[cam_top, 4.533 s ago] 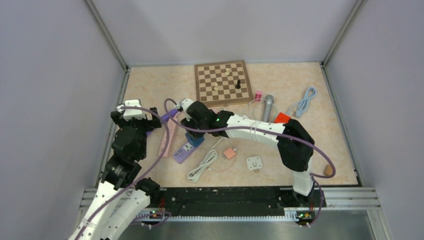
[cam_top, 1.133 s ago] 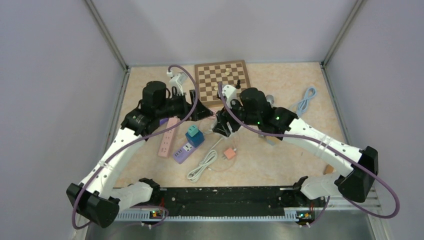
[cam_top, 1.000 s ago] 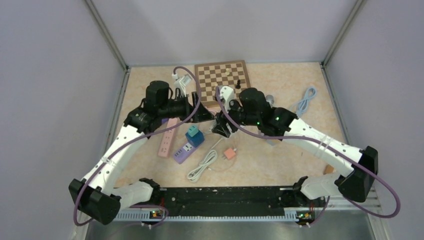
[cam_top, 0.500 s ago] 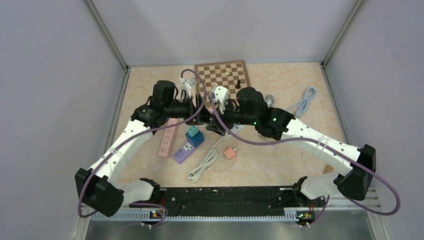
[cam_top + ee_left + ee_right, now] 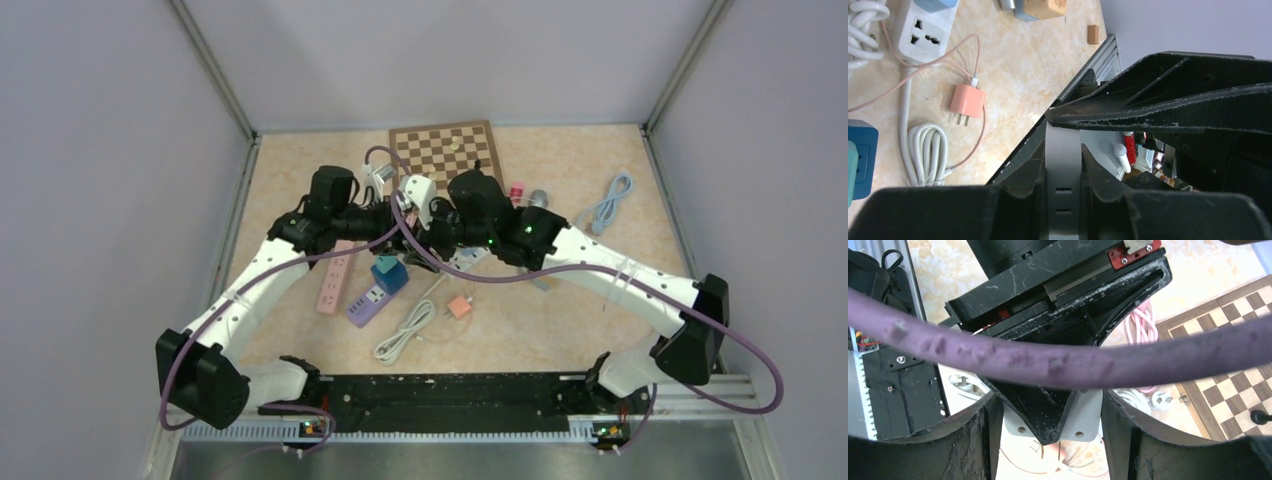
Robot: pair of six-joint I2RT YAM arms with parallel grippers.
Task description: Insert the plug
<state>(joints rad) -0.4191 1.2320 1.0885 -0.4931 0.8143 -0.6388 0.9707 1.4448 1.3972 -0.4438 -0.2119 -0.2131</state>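
The plug [image 5: 1063,165] is a flat white adapter, held in the air between both grippers above the middle of the table. My left gripper [image 5: 1063,175] is shut on its wide faces, two slots facing the camera. My right gripper [image 5: 1050,435] is shut on its thin edges; the plug's white body [image 5: 1085,415] and two thin prongs show under a left fingertip [image 5: 1048,410]. In the top view the left gripper [image 5: 403,222] and right gripper [image 5: 426,232] meet tip to tip, and the plug is hidden between them.
Below the grippers lie a pink power strip [image 5: 335,275], a purple strip [image 5: 368,303], a blue cube socket [image 5: 388,272], a white strip [image 5: 470,258], a coiled white cable [image 5: 405,332] and an orange charger [image 5: 459,306]. A chessboard [image 5: 445,150] sits behind. A purple cable [image 5: 1058,360] crosses the right wrist view.
My left gripper has moved right to meet the right gripper and closed on the plug. The right arm has shifted left, still holding the plug.
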